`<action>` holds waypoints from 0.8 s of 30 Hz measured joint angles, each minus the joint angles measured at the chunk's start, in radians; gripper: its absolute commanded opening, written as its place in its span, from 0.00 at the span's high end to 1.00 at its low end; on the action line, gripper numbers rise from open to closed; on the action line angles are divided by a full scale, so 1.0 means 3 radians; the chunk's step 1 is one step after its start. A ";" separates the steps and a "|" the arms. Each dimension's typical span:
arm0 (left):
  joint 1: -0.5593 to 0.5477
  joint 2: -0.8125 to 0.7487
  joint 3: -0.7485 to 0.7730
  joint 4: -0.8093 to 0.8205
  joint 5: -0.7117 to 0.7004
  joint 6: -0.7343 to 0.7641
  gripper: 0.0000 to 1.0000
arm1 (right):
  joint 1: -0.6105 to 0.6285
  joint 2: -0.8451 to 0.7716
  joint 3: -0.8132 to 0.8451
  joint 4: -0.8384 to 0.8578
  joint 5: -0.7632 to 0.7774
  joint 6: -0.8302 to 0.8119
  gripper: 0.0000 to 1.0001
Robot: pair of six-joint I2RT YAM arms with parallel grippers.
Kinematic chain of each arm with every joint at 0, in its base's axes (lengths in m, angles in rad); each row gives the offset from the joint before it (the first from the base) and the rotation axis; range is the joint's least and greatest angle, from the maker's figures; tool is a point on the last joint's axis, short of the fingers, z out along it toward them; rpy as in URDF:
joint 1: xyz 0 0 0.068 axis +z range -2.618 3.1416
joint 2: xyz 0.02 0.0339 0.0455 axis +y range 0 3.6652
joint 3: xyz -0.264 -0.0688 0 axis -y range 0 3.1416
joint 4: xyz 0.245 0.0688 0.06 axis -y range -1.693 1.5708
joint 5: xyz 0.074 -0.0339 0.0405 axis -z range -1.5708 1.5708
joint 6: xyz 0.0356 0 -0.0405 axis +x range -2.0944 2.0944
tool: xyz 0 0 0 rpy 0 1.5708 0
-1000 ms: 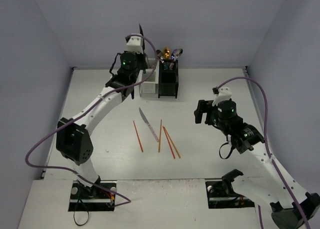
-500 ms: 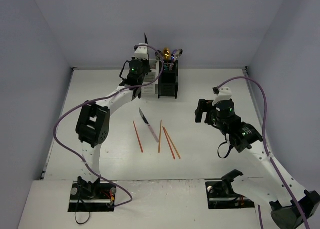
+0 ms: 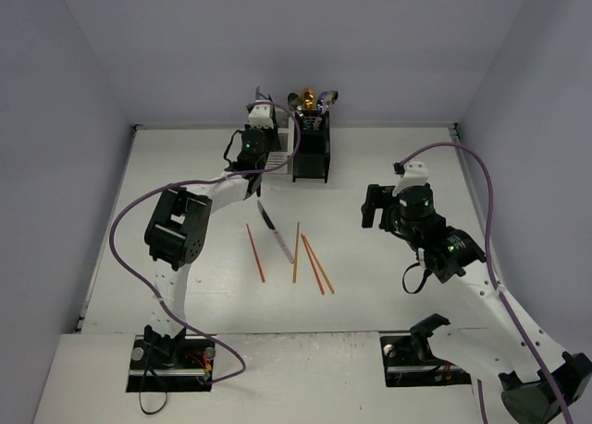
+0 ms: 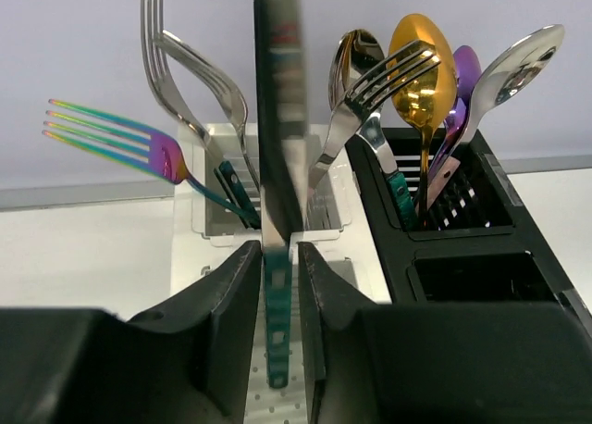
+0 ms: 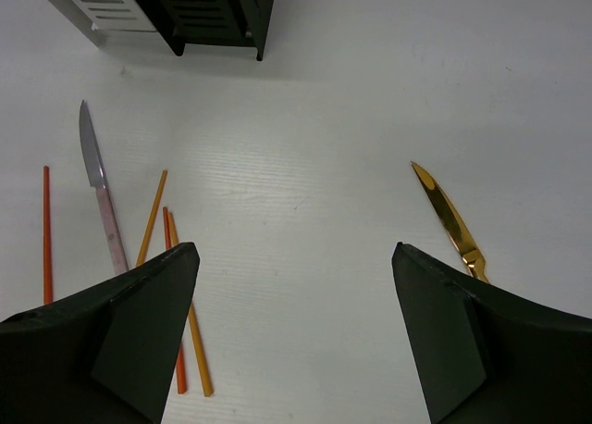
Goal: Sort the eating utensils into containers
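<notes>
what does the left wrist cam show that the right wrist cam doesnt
Only the left wrist view: a teal knife upright between the left gripper fingers above the white caddy, plus forks and spoons standing in the caddies.
Only the right wrist view: the open right gripper, and on the table a gold knife, a pink knife and the chopsticks.
Both: the white caddy and the black caddy, side by side.
</notes>
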 measured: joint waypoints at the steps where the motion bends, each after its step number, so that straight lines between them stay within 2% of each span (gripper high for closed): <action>1: 0.0000 0.0000 -0.0009 0.0020 -0.0005 -0.0005 0.74 | 0.0000 -0.0004 -0.0005 0.0000 -0.0001 -0.0008 0.17; 7: -0.0039 -0.0144 -0.0185 0.0055 -0.0096 0.0001 0.46 | 0.0000 -0.0083 -0.0065 -0.0013 -0.0046 -0.0045 0.17; 12: -0.0191 -0.0612 -0.0498 -0.0184 -0.0430 -0.0022 0.24 | 0.0000 -0.0159 -0.0070 -0.0026 -0.0102 -0.0077 0.16; 16: -0.0411 -0.1100 -0.0546 -0.0763 -0.0744 -0.0201 0.22 | -0.0004 -0.0206 -0.0070 -0.0050 -0.0135 -0.0116 0.16; 20: -0.0609 -0.1541 -0.0445 -0.1740 -0.0900 -0.0777 0.22 | -0.0005 -0.0269 -0.0070 -0.0098 -0.0165 -0.0133 0.16; 24: -0.0643 -0.1661 -0.0295 -0.2618 -0.0894 -0.1348 0.22 | -0.0005 -0.0342 -0.0070 -0.0172 -0.0202 -0.0126 0.15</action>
